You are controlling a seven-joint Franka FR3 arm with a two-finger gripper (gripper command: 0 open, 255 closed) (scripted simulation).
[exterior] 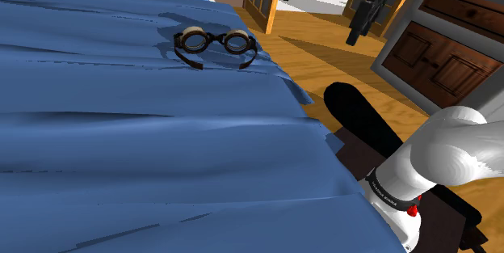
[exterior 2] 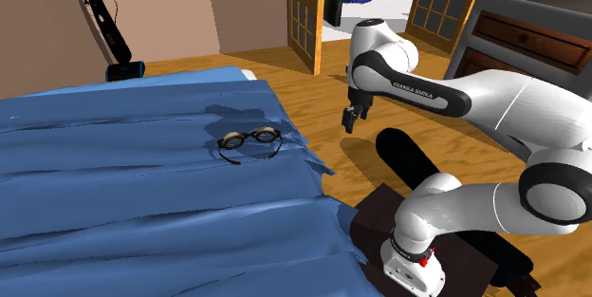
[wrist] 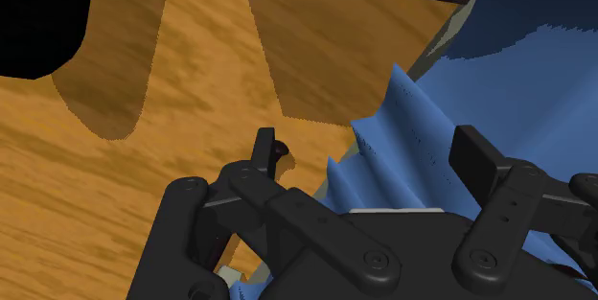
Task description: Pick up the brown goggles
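The brown goggles (exterior: 216, 44) (exterior 2: 249, 139), with round dark lenses and a dark strap, lie flat on a rumpled blue cloth (exterior: 121, 130) (exterior 2: 114, 172), close to its edge. My gripper (exterior 2: 352, 120) (exterior: 356, 33) hangs over the wooden floor (wrist: 144, 183), beyond that edge and well off to the second exterior view's right of the goggles. In the wrist view the gripper (wrist: 369, 154) is open, its fingers (wrist: 265, 151) standing apart with nothing between them. The blue cloth's folded edge (wrist: 412, 126) lies beneath.
A wooden dresser (exterior: 448, 49) (exterior 2: 531, 39) stands behind the arm. Glass-paned doors (exterior 2: 305, 10) open at the back. A black pole-like object (exterior 2: 100, 10) leans on the wall. A long black shape (exterior 2: 408, 157) rises by the dark stand (exterior 2: 375, 219).
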